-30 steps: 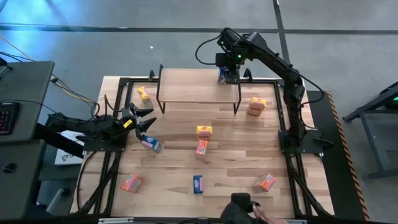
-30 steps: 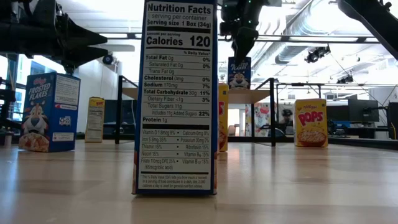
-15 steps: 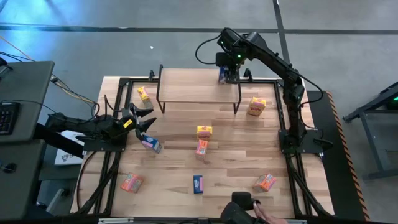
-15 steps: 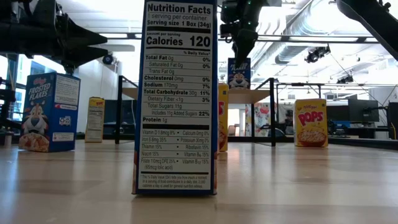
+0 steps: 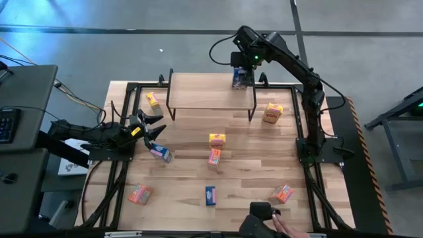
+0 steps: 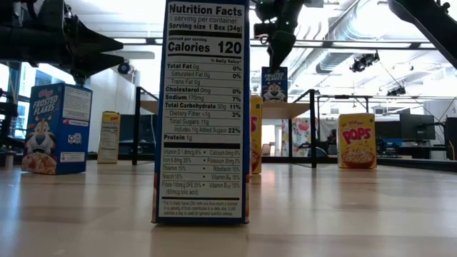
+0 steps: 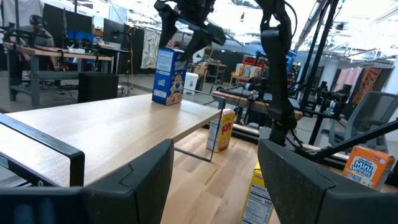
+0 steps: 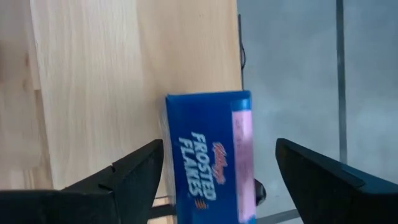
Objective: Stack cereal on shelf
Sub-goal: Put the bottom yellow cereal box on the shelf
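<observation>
Right gripper hangs over a blue box upright on the shelf — fingers apart, clear of it. Left gripper waits open.

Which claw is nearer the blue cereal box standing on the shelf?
Right. The right claw hangs open directly above the blue cereal box at the shelf's far right corner. The left claw waits beyond the shelf's opposite end, over the table.

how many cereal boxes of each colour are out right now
blue boxes: 3
yellow boxes: 3
orange-red boxes: 3
total: 9
</observation>
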`<state>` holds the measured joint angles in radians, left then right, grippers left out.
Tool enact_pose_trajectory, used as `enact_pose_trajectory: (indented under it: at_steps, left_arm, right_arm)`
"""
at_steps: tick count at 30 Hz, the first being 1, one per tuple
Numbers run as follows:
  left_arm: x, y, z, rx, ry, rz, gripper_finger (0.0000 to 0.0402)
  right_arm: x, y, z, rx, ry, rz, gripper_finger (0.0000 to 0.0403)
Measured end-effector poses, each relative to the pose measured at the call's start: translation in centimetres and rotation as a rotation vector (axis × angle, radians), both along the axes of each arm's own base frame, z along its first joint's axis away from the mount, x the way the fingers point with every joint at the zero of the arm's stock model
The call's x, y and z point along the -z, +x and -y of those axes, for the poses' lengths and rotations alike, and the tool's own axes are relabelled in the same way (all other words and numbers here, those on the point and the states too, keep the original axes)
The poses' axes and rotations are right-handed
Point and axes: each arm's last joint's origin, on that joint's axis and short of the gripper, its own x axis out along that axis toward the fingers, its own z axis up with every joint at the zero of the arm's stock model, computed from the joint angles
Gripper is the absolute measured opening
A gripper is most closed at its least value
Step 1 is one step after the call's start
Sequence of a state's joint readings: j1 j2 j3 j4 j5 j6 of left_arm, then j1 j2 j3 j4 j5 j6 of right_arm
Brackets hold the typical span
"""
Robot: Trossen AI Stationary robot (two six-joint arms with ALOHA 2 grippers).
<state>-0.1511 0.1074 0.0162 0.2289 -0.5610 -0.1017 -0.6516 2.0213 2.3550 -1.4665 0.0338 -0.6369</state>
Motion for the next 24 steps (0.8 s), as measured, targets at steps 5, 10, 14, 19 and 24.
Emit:
enact_pose_trajectory:
  at_steps: [5,10,14,19,24]
  left_arm:
    - [0.0,0.0,0.0,0.000,0.000,0.000,0.0225]
    - [0.0,0.0,0.0,0.000,0.000,0.000,0.0225]
    - [0.0,0.0,0.0,0.001,0.000,0.000,0.0225]
    - [0.0,0.0,0.0,0.000,0.000,0.000,0.0225]
    - [0.0,0.0,0.0,0.000,0.000,0.000,0.0225]
  right_arm:
    - [-1.1,-1.0,-0.3,0.008,-0.012,0.020,0.0303]
    - [-2.5,-2.0,-1.0,0.009,-0.036,0.054,0.0303]
    - [-3.8,-3.0,-1.8,0.011,-0.054,0.082,0.0303]
    - [-5.6,-4.5,-3.1,0.046,-0.050,0.146,0.0303]
    - [-7.3,-6.3,-4.5,0.081,-0.044,0.197,0.0303]
